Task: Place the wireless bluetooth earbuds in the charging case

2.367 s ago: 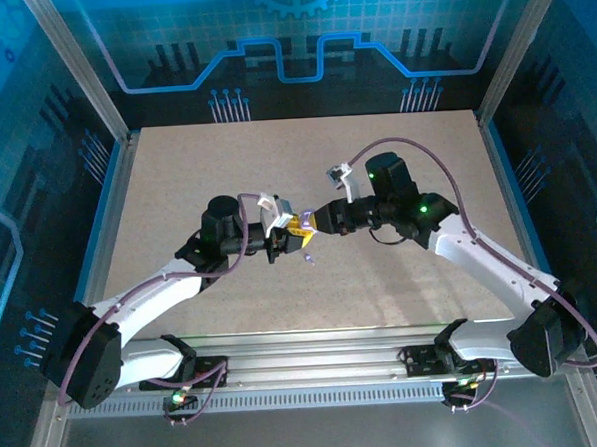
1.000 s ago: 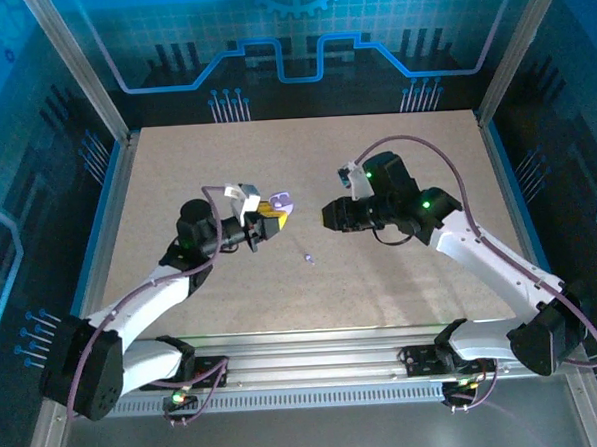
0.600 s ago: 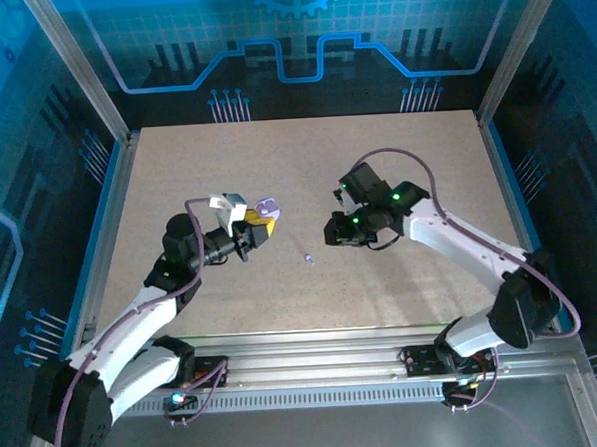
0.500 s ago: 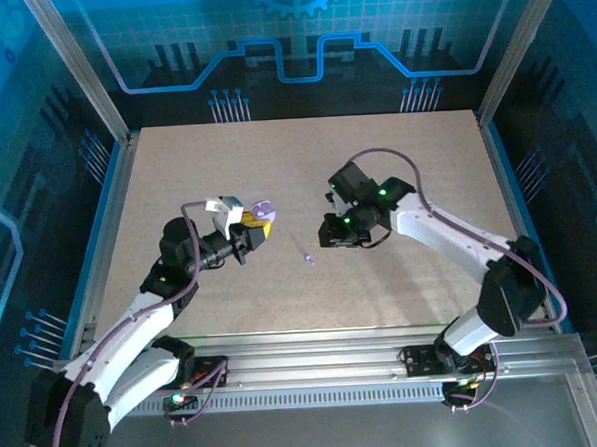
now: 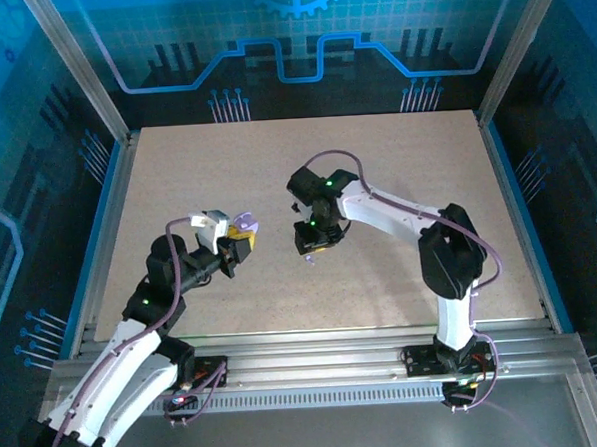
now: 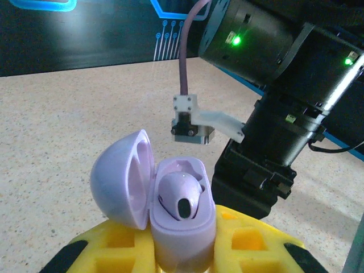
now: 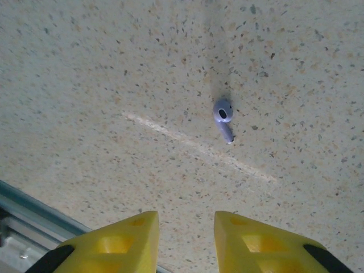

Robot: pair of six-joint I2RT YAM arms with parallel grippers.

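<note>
My left gripper [image 5: 241,234] is shut on the lavender charging case [image 5: 245,223], left of the table's middle. In the left wrist view the charging case [image 6: 185,230] stands between the yellow fingers [image 6: 108,250] with its lid [image 6: 120,177] swung open to the left. One purple earbud [image 6: 181,196] sits in it. A second purple earbud [image 7: 224,118] lies loose on the table, and in the top view this earbud [image 5: 308,258] is just below my right gripper [image 5: 315,243]. The right gripper [image 7: 186,223] hangs above it, open, nothing between its fingers.
The speckled beige table [image 5: 396,168] has raised metal rails along the front. The right arm's black wrist [image 6: 267,153] fills the space just beyond the case. The front rail [image 7: 34,219] shows at the lower left of the right wrist view.
The left arm drew back to the left with the case. The right arm swung left over the loose earbud and its jaws widened.
</note>
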